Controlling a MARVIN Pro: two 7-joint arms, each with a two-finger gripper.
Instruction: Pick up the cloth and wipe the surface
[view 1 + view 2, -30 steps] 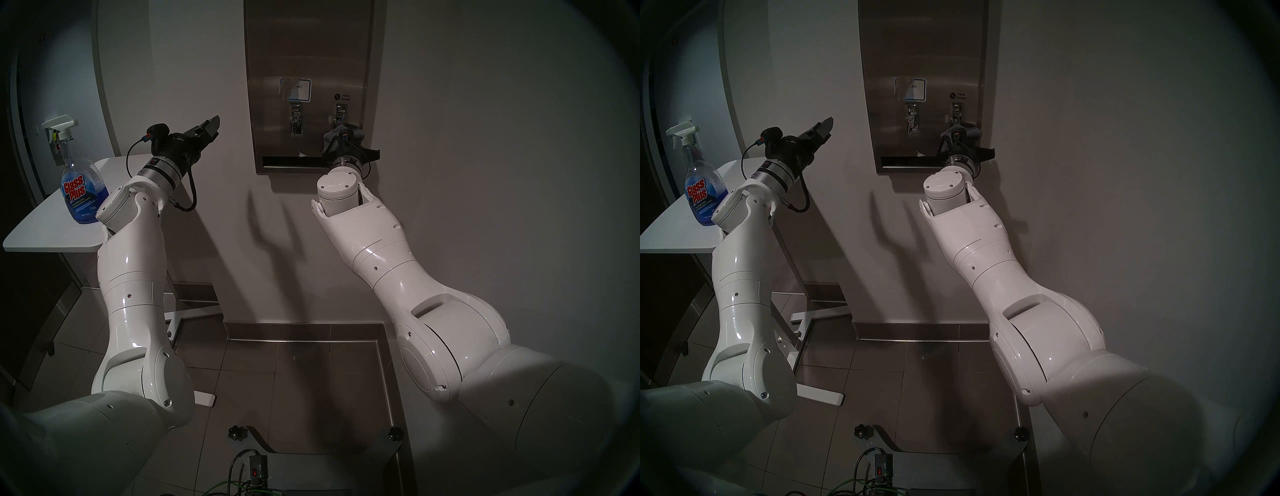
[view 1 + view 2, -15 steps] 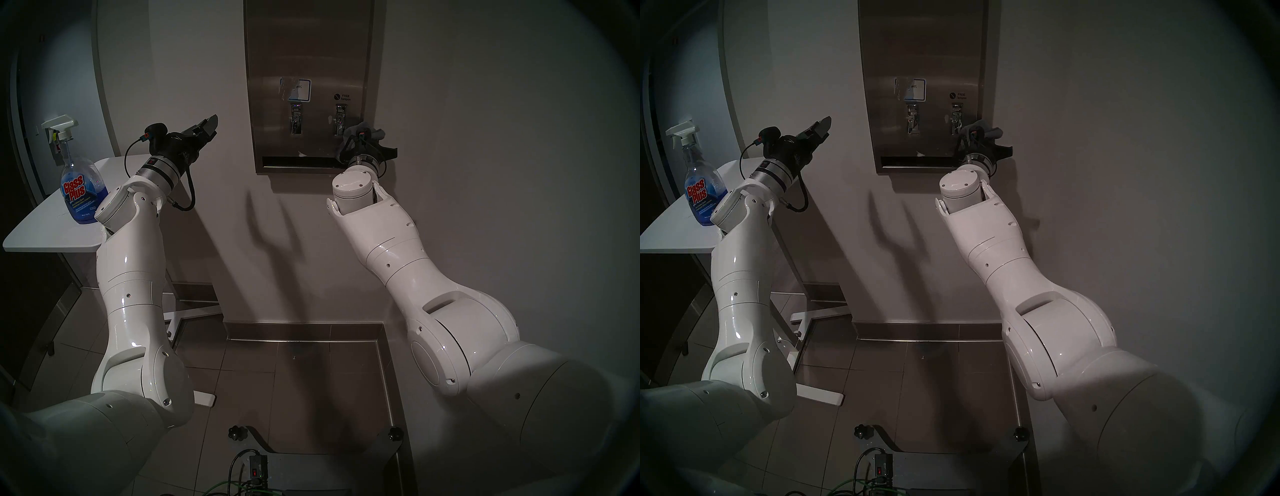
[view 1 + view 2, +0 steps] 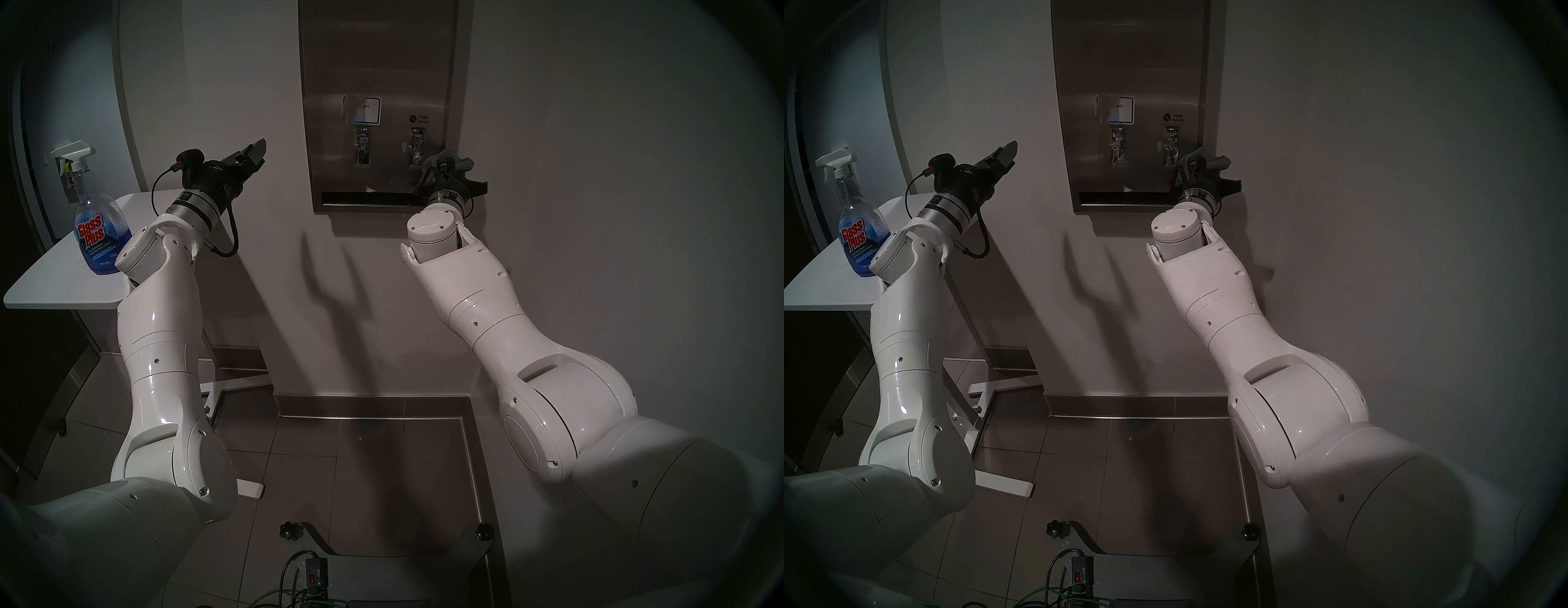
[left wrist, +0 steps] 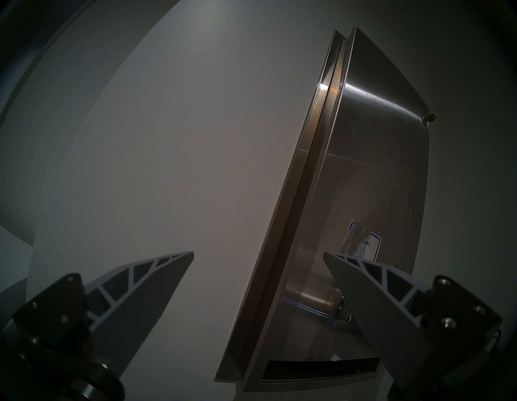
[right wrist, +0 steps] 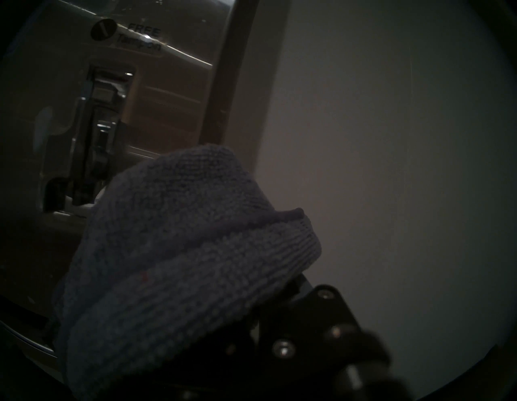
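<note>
The surface is a tall brushed-steel dispenser panel point(image 3: 377, 63) point(image 3: 1132, 63) on the wall, with two small levers, a blue-bordered label and a dark slot at its bottom. My right gripper point(image 3: 445, 163) is shut on the grey terry cloth point(image 3: 450, 158) point(image 3: 1208, 158). It holds the cloth against the panel's lower right edge, just right of the right lever. In the right wrist view the cloth point(image 5: 190, 238) hides the fingers, and the panel point(image 5: 167, 98) lies behind it. My left gripper point(image 3: 254, 155) point(image 4: 258, 253) hangs open and empty left of the panel point(image 4: 377, 168).
A blue glass-cleaner spray bottle point(image 3: 99, 229) stands on a small white table point(image 3: 51, 284) at the left, beside my left forearm. The table's white legs point(image 3: 250, 488) rest on the tiled floor. A plain wall runs close along my right arm.
My right gripper carried the cloth rightward from under the right lever to the panel's right edge, then stayed almost still. The left arm has barely moved.
</note>
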